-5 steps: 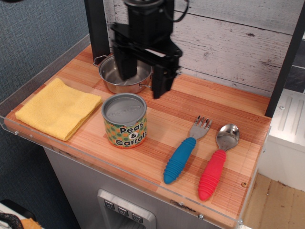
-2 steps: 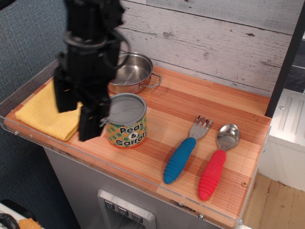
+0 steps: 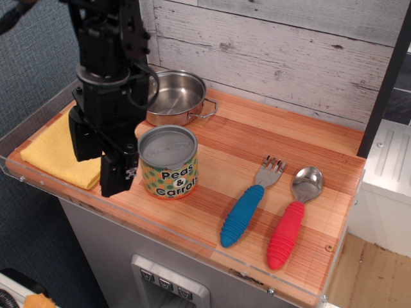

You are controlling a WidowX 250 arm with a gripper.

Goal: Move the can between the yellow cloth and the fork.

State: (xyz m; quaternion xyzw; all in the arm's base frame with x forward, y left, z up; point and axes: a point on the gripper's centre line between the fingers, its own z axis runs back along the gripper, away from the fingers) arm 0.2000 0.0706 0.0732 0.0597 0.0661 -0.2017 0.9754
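Note:
The can (image 3: 168,162), a short tin with a grey lid and a green-dotted yellow "Peas & Carrots" label, stands upright on the wooden counter. The yellow cloth (image 3: 52,156) lies folded at the left edge, partly hidden by my arm. The fork (image 3: 252,203) with the blue ribbed handle lies to the right of the can. My black gripper (image 3: 97,160) hangs open and empty over the cloth's right edge, just left of the can, its right finger (image 3: 115,174) close beside the can's wall.
A steel pot (image 3: 174,97) with two handles stands behind the can by the plank wall. A red-handled spoon (image 3: 292,218) lies right of the fork. A clear raised lip (image 3: 192,239) runs along the counter's front and left edges.
My gripper has swung from above the pot down and left to the cloth's right edge, then lowered a little more. The can, fork and cloth have not moved.

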